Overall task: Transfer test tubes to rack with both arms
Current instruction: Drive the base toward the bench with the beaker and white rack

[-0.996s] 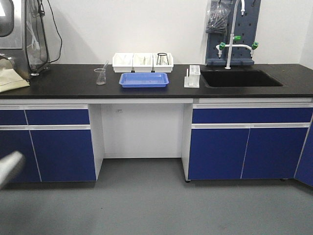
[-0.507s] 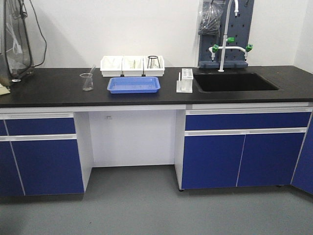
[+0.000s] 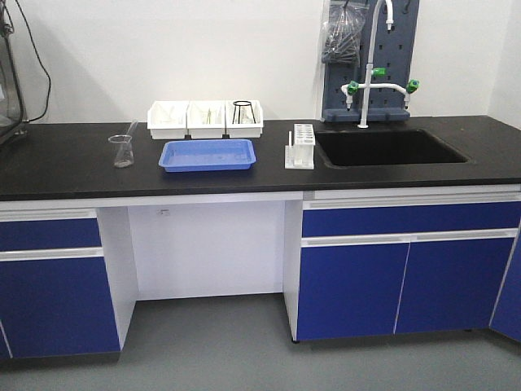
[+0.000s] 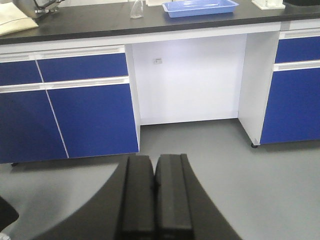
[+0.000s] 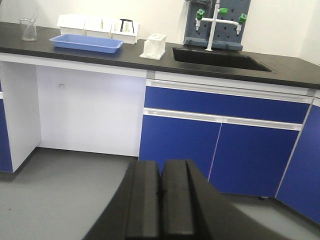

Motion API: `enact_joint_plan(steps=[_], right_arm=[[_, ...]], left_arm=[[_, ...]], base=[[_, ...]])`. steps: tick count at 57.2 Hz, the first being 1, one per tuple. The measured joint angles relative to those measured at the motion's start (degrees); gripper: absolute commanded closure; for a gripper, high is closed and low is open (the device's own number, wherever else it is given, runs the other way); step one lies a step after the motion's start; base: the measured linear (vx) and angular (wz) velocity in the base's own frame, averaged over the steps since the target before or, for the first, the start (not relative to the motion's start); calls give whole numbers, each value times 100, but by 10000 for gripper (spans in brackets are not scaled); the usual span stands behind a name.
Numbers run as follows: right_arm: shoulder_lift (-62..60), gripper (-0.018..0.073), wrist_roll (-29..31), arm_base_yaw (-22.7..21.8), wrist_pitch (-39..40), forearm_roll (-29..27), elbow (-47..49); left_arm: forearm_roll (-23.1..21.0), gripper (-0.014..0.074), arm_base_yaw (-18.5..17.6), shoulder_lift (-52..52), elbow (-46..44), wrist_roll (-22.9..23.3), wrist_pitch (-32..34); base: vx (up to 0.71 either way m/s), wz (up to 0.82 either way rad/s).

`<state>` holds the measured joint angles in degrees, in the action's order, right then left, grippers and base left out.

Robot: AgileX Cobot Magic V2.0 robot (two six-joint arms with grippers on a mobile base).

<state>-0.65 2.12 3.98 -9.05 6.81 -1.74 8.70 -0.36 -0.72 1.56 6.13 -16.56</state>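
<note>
The white rack (image 3: 299, 148) stands on the black counter (image 3: 65, 167) beside the sink; it also shows in the right wrist view (image 5: 154, 46). A slim clear tube (image 3: 130, 130) leans in a glass beaker (image 3: 122, 151) at the counter's left. Other test tubes are too small to make out. Neither gripper shows in the front view. My left gripper (image 4: 154, 162) is shut and empty, low above the grey floor, far from the counter. My right gripper (image 5: 161, 167) is also shut and empty above the floor.
A blue tray (image 3: 207, 155) lies mid-counter with three white bins (image 3: 206, 119) behind it. A black sink (image 3: 391, 147) with a white tap (image 3: 365, 81) is at the right. Blue cabinets (image 3: 366, 277) flank an open white knee space (image 3: 207, 244).
The front view has shifted: the counter and its things have slid left and lower in the picture and look a little nearer. A blurred grey shape at lower left is gone.
</note>
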Motion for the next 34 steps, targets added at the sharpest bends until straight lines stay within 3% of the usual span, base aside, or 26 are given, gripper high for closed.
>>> enact_joint_plan(steps=[34], right_arm=[[0,568,0,0,0,0,0]], left_arm=[[0,598,0,0,0,0,0]], base=[[36,2]])
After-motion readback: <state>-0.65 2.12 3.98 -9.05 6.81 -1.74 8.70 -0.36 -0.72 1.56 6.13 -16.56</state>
